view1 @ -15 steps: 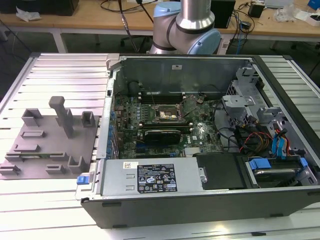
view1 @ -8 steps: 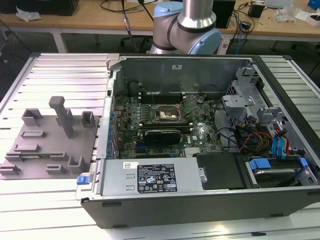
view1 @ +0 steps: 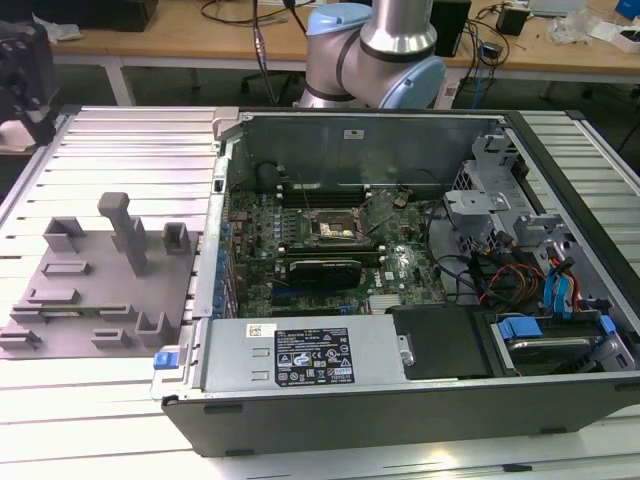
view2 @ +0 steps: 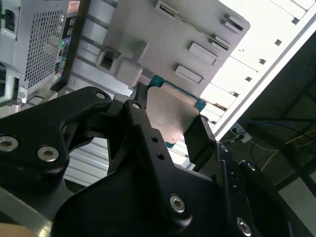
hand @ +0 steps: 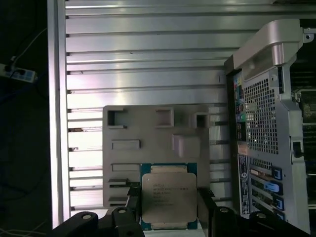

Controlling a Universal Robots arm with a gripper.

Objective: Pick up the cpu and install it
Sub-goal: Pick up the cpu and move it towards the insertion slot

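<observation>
The gripper (hand: 168, 210) pinched the cpu (hand: 169, 197) between its black fingers (hand: 129, 212), one pressed on each opposite edge. The cpu's silvery lid, with a thin green rim around it, faced the first wrist view. The cpu hung clear of the grey tray (hand: 148, 133), in front of the tray's near edge in that view. In the exterior view the tray (view1: 95, 285), with its raised blocks and slots, lay flat on the ribbed table (view1: 130, 150). The open case (view1: 400, 400) stood just beside the tray, on the exterior view's right of it. The socket (view1: 333, 232) sat on the motherboard inside the case, well apart from the tray. The arm (view1: 375, 45) rose behind the case.
</observation>
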